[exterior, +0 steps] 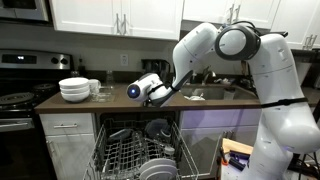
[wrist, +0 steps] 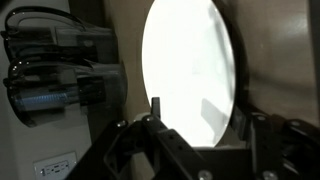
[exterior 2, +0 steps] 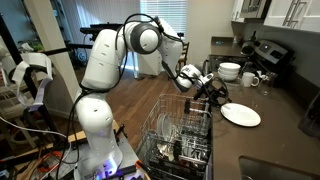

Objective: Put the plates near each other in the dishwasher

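Wrist view: gripper (wrist: pixel 200 122) jaws stood partly apart, one finger (wrist: pixel 155 112) on each side of the white plate's (wrist: pixel 195 65) near rim. Could not tell whether they touched it; the plate was washed out by glare.

Only an exterior view (exterior 2: pixel 240 115) showed the plate lying flat on the counter (exterior 2: pixel 285 128), outside the open dishwasher (exterior 2: pixel 185 132). In an exterior view the arm (exterior: pixel 190 55) hid it.

Rack contents were dark and hard to make out. Farther back were stacked bowls (exterior: pixel 75 90) and a stove (exterior: pixel 15 100), cut off at the edge.
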You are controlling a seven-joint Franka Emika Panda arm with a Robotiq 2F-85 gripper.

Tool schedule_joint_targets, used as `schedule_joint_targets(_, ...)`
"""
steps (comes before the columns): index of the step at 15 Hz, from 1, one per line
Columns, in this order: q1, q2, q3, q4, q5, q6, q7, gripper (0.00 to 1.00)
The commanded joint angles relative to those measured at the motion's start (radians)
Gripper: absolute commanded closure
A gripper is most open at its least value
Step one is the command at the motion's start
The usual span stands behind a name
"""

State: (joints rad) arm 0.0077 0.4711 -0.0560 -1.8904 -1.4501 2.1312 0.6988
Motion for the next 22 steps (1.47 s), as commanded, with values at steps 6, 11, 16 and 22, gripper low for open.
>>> schedule_joint_targets(6, -0.017, 0.025, 0.010, 0.020, -0.020, 0.011, 0.005, 0.94)
schedule_joint_targets(11, -0.013, 0.003, 0.018, 0.006, -0.011, 0.009, -0.004, 0.98)
schedule_joint_targets(16, 0.004, -0.038, 0.031, -0.029, -0.015, -0.013, 0.000, 0.98)
schedule_joint_targets(22, 0.061, -0.093, 0.047, -0.084, -0.057, -0.092, 0.042, 0.97)
